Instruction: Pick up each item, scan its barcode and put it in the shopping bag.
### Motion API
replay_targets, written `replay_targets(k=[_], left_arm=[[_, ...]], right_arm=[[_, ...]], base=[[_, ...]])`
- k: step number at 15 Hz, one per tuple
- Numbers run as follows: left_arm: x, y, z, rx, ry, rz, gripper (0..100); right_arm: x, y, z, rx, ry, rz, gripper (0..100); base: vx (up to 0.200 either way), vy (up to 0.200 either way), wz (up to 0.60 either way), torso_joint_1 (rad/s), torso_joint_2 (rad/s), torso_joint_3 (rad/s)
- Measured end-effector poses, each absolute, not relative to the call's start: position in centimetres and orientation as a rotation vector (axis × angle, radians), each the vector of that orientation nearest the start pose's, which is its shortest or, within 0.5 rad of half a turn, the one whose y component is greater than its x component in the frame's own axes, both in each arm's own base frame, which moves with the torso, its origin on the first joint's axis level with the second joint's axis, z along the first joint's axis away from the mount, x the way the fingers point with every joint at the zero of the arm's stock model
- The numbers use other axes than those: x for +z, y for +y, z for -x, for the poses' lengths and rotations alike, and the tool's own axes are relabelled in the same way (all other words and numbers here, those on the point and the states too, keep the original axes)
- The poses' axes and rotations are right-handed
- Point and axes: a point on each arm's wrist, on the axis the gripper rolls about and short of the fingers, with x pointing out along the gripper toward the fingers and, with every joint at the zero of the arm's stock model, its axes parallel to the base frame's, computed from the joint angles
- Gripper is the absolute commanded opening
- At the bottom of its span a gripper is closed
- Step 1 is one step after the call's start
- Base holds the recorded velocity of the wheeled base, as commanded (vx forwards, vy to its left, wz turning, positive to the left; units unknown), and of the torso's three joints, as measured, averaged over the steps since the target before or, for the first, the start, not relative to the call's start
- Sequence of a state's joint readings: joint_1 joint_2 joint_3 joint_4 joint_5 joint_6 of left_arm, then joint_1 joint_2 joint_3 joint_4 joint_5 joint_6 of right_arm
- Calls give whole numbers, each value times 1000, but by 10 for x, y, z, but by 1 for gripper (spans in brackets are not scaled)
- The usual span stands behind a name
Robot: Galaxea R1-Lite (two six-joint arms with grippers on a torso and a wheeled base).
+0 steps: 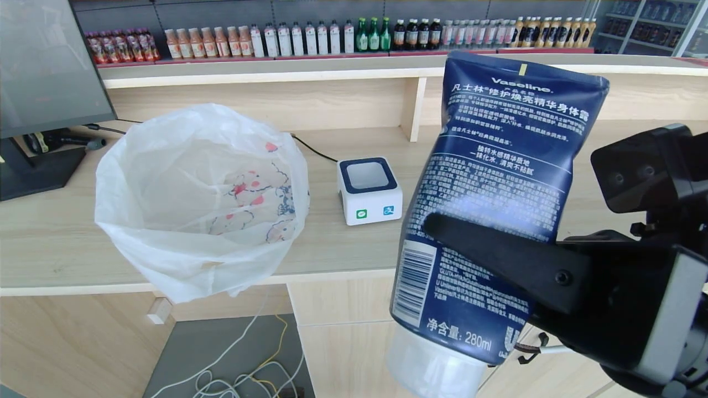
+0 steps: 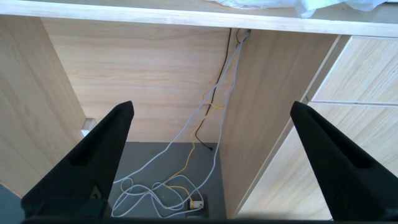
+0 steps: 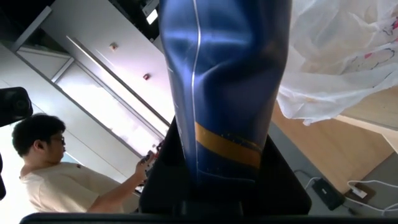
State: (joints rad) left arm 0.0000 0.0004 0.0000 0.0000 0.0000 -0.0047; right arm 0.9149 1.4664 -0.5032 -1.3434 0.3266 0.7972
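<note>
A dark blue lotion tube [image 1: 487, 204] with a clear cap at its lower end hangs in the air at the right, its barcode side facing my head camera. My right gripper [image 1: 470, 237] is shut on the tube [image 3: 217, 93] across its middle. A white shopping bag [image 1: 202, 193] stands open on the wooden counter [image 1: 55, 243] at the left. Between bag and tube sits the white barcode scanner [image 1: 369, 189] with a dark window on top. My left gripper [image 2: 211, 162] is open below the counter edge, holding nothing.
A monitor [image 1: 50, 61] stands on the counter's far left, with a cable running to the scanner. Shelves of bottles [image 1: 332, 36] line the back wall. Loose cables [image 2: 186, 180] lie on the floor under the counter.
</note>
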Motion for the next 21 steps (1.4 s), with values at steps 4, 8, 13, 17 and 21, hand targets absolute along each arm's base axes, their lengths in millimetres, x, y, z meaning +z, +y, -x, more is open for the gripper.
replay_targets(k=[4,8,13,17,21], left_arm=[[75,0,23,0,0,5,100],[75,0,23,0,0,5,100],[75,0,23,0,0,5,100],[75,0,23,0,0,5,100],[75,0,23,-1,0,3,100]], right_arm=[[229,181,-130,1309,100,-731,0],[208,173,-132,1215,21,-517,0],[181,146,-142,1051,-59,-221,0],[181,129,-137,919,-150,-83,0],[200,113,-148,662,-271,-16,0]], base=[[0,0,0,0,0,0],[0,0,0,0,0,0],[0,0,0,0,0,0],[0,0,0,0,0,0],[0,0,0,0,0,0]])
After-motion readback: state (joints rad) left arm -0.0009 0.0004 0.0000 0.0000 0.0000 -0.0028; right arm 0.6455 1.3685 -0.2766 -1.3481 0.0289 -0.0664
